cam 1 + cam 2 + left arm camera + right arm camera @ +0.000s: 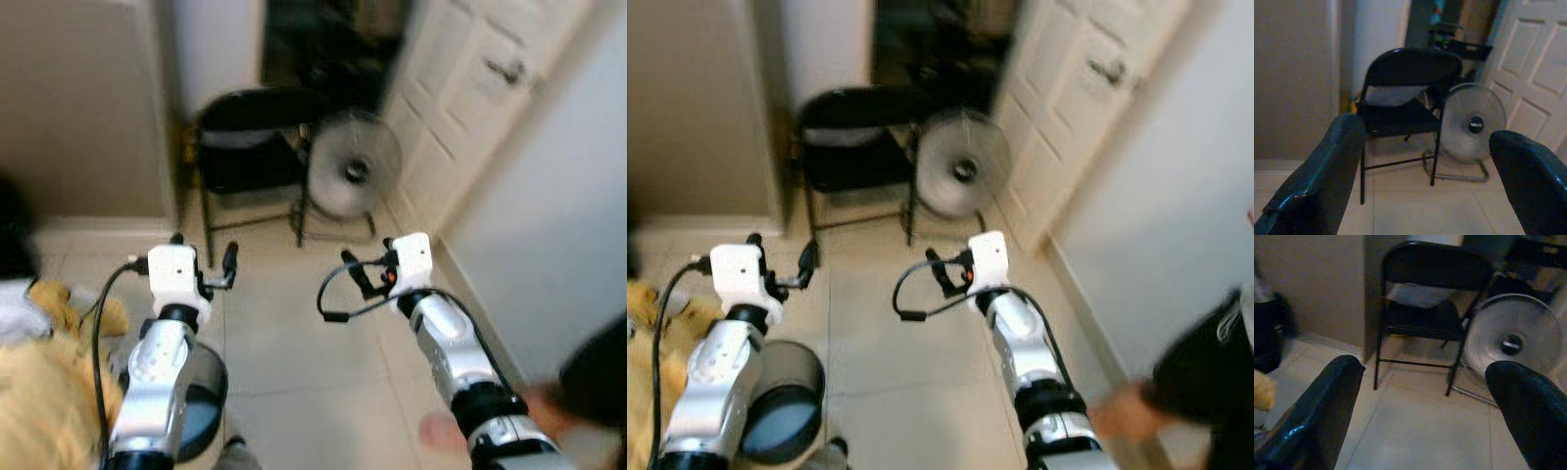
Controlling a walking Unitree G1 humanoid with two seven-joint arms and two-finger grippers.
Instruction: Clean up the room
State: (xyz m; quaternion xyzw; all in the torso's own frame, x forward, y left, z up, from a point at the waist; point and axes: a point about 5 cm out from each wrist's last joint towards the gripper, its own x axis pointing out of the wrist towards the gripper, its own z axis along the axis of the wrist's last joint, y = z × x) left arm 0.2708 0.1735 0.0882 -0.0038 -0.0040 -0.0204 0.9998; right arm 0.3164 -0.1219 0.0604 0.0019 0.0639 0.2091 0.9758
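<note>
A black folding chair (257, 147) and a floor fan (353, 174) stand ahead by the white door (470, 88), on tiled floor. A round bin (784, 401) sits under the left arm, yellow cloth (39, 392) beside it. Left gripper (204, 257) and right gripper (364, 266) hover with fingers spread, empty, well short of the chair.

My left gripper (1425, 171) has its two black fingers (1317, 176) spread wide, with nothing between them but tiled floor (1420, 210). Past them a black folding chair (1400, 107) stands on the tiles, to the right of a beige wall (1293, 78). A round floor fan (1472, 128) on a wire stand sits just beside the chair, in front of a white panelled door (1537, 73). Behind the chair there is a dark opening with a black rack (1459, 46), too dim to make out.
</note>
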